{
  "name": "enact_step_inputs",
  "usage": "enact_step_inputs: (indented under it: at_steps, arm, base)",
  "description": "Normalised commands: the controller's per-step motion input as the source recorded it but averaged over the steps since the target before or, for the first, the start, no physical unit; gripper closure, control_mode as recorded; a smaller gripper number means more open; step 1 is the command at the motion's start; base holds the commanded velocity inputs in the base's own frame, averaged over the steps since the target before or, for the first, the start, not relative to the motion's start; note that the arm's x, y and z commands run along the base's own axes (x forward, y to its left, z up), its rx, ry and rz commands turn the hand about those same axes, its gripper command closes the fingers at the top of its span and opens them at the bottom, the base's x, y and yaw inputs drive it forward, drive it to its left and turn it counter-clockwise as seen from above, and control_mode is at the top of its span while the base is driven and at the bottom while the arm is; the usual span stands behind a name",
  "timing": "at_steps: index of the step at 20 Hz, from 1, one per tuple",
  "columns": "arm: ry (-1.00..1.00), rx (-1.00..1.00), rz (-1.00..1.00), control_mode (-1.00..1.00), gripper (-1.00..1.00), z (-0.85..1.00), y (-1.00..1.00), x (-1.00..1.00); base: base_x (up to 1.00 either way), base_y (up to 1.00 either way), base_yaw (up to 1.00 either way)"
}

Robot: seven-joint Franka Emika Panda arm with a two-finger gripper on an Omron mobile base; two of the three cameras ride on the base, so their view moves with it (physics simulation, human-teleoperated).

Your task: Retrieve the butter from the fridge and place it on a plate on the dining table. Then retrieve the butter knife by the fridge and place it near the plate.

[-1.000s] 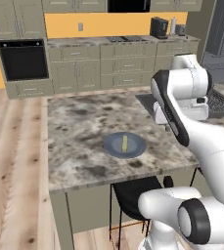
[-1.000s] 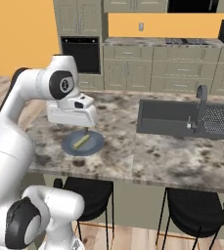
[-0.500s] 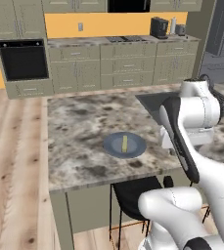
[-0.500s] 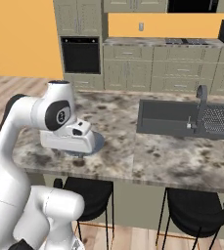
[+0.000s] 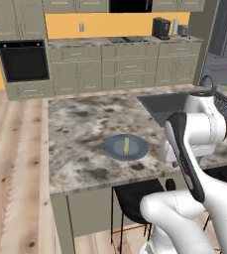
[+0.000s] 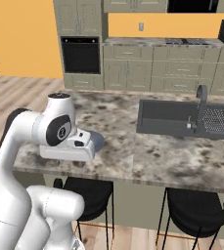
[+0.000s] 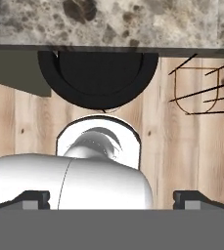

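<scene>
Already butter (image 5: 126,145) lies on plate (image 5: 114,149), gripper (image 7: 111,199) open

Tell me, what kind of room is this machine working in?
A home kitchen, by the look of it: a black built-in wall oven, a dark sink with a faucet set into the speckled marble island counter, and olive-beige cabinets.

Bare marble around the plate (image 5: 126,148) (butter (image 5: 126,145) on it), sink basin (image 5: 165,104) beyond, black stool (image 7: 99,78) under the edge.
</scene>
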Motion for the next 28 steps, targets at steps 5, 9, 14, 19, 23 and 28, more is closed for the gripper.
enact_step_inputs:
  at_steps: [5,9,14,19,23,28]
  arm:
    - [0.00,0.00,0.00,-1.00,-1.00,-0.11,0.07,0.01]
    - [0.00,0.00,0.00,-1.00,-1.00,-0.04,0.00,0.00]
    - [0.00,0.00,0.00,-1.00,-1.00,0.00,0.00,0.00]
    - [0.00,0.00,0.00,1.00,-1.00,0.00,0.00,0.00]
    - [0.00,0.00,0.00,1.00,-1.00,0.00,0.00,0.00]
    - [0.00,0.00,0.00,1.00,-1.00,0.00,0.00,0.00]
  base:
    - [0.00,0.00,0.00]
    - [0.00,0.00,0.00]
    - [0.00,0.00,0.00]
    - [-0.05,0.05,0.00]
    - [-0.50,0.44,0.00]
    - [-0.57,0.64,0.00]
